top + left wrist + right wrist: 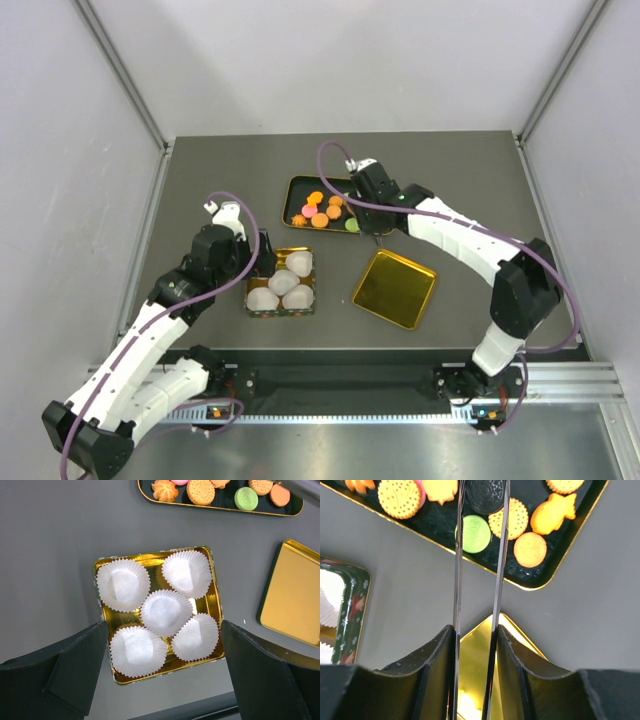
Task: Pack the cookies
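The cookies [325, 210] lie in a black gold-rimmed tray [297, 186]: orange ones, a pink, a green [472, 533] and a dark one [485, 492]. My right gripper [372, 205] is shut on metal tongs [456, 555]. In the right wrist view [475, 635] the two blades reach over the tray, and the dark cookie sits between their tips. My left gripper [262, 255] is open and empty. In the left wrist view [164, 672] it hovers over the near edge of a gold tin [150, 560] that holds several white paper cups [165, 612].
A gold lid [394, 288] lies upside down right of the tin, below the tray. It also shows in the left wrist view [295, 592]. Grey walls enclose the dark table on three sides.
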